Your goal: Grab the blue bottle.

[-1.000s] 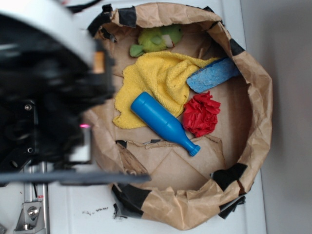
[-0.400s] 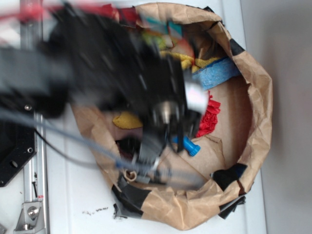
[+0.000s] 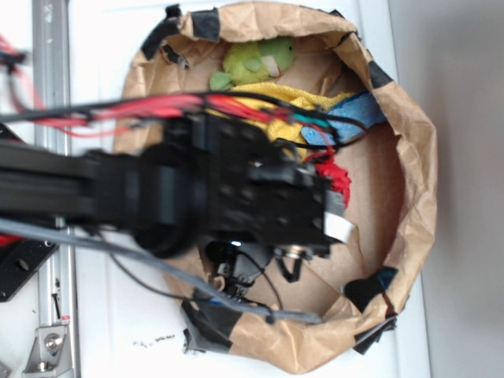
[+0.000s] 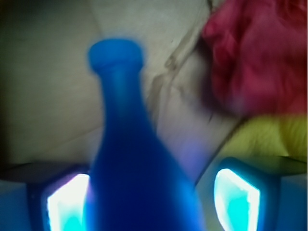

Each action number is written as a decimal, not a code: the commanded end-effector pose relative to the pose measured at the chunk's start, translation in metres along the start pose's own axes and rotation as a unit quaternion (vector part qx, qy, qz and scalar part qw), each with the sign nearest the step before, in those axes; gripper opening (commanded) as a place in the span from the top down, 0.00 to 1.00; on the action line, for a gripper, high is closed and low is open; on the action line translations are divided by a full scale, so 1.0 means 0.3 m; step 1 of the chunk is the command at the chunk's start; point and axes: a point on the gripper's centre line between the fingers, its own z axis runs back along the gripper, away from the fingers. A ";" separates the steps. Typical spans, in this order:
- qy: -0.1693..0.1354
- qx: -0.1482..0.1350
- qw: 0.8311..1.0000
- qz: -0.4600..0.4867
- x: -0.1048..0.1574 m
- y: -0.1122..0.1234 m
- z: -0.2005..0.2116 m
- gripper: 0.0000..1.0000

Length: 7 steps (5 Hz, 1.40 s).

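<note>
The blue bottle [image 4: 130,159] fills the middle of the wrist view, lying on brown paper with its capped neck pointing away from me. My gripper [image 4: 151,199] is open and straddles the bottle's body. The left fingertip [image 4: 65,204] sits right against the bottle's side. A narrow gap separates the right fingertip [image 4: 236,199] from it. In the exterior view the black arm [image 3: 236,197] covers the bottle and the jaws completely.
Everything lies in a taped brown paper bag [image 3: 417,157] with raised crumpled walls. A red crumpled thing [image 4: 260,57] and a yellow cloth [image 4: 269,137] lie just right of the bottle. A green plush toy [image 3: 252,63] and a blue sponge [image 3: 358,110] sit at the far side.
The arm has swung from the left edge over the bag and settled above the bottle, which showed fully a second ago and is now hidden in the exterior view.
</note>
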 end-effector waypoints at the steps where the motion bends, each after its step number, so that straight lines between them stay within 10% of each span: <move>1: -0.019 0.004 1.000 -0.005 0.021 0.031 0.058 1.00; 3: -0.044 0.031 0.997 0.050 -0.021 0.060 0.390 1.00; 5: -0.110 -0.012 0.949 0.294 -0.133 0.109 0.662 1.00; 7: -0.124 -0.016 0.948 0.294 -0.148 0.091 0.637 1.00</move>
